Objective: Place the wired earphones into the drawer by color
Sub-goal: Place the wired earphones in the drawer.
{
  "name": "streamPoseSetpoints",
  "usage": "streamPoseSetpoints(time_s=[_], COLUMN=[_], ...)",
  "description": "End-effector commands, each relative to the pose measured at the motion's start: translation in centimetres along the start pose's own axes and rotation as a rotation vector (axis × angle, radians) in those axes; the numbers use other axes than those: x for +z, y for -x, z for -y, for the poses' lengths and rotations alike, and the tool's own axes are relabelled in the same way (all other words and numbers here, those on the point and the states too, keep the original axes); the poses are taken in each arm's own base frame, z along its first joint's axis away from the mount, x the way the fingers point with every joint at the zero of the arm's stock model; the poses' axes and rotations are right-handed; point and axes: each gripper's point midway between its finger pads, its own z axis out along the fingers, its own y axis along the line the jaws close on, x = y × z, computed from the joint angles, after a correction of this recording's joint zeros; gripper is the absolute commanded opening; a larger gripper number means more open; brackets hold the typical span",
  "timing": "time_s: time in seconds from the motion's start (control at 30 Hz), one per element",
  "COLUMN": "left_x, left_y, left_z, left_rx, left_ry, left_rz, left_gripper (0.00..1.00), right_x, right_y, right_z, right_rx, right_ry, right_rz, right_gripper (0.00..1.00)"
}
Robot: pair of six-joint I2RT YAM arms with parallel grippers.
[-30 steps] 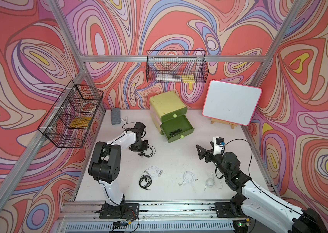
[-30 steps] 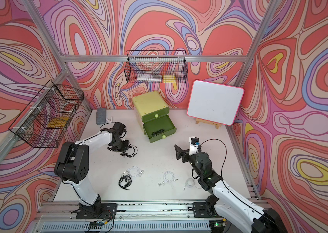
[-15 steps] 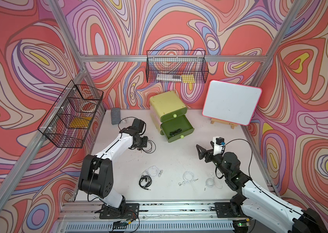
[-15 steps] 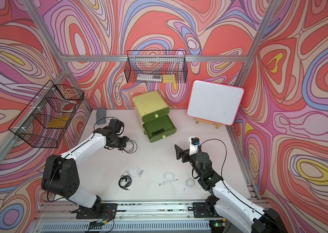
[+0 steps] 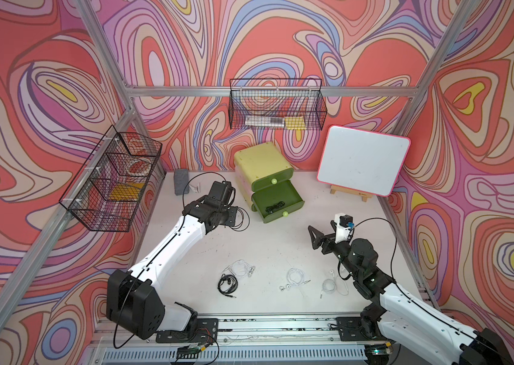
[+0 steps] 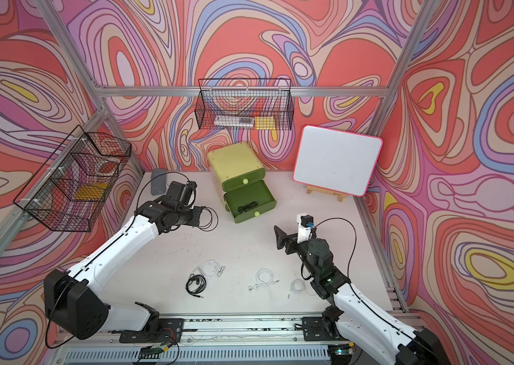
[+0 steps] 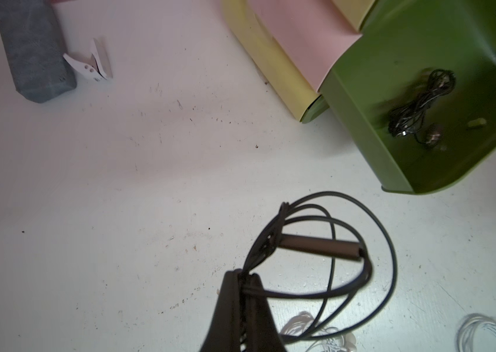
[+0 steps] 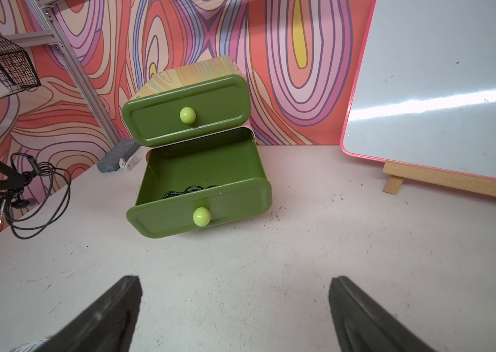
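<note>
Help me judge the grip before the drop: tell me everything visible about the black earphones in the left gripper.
The black earphones are a thin dark cable in several loose loops, with a dark cylindrical piece along it. The shut left gripper pinches a few strands at its fingertips; the loops hang free beyond them, over the white table, short of the open lower drawer. Whether the lowest loop touches the table is unclear.

On the tabletop [image 5: 281, 246], the drawer cabinet [image 5: 260, 161] stands mid rear edge, one earphone set [image 5: 276, 208] in its pulled-out lower drawer [image 5: 281, 194], a hanging earphone set [image 5: 242, 218] just left of that drawer, the whiteboard [image 5: 363, 164] at the rear right corner, the eraser [image 5: 181, 181] at the rear left, four earphone sets [image 5: 227, 283] in a row near the front edge.
</note>
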Motion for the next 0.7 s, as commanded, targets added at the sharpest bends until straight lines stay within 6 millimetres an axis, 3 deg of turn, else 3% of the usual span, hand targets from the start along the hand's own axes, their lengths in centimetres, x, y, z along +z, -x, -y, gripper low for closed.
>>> streamPoseSetpoints(time_s=[0.0,0.3,0.67], left_x=[-2.0,-3.8,-1.8], left_y=[2.2,6.9,11.1], left_z=[0.4,5.4,10.5], left_rx=[0.038,0.186,0.333], left_ry=[0.023,-0.012,0.033], left_rz=[0.077,0.250,0.333], left_gripper=[0.00,0.00,0.00], right_x=[-0.3,-0.4,-0.8], right_y=[0.0,0.1,0.3], right_z=[0.5,0.8,1.3], right_rx=[0.000,0.001,0.004], right_ry=[-0.019,-0.037,-0.062], right_rz=[0.011,0.021,0.037], right_gripper=[0.98,0.98,0.98])
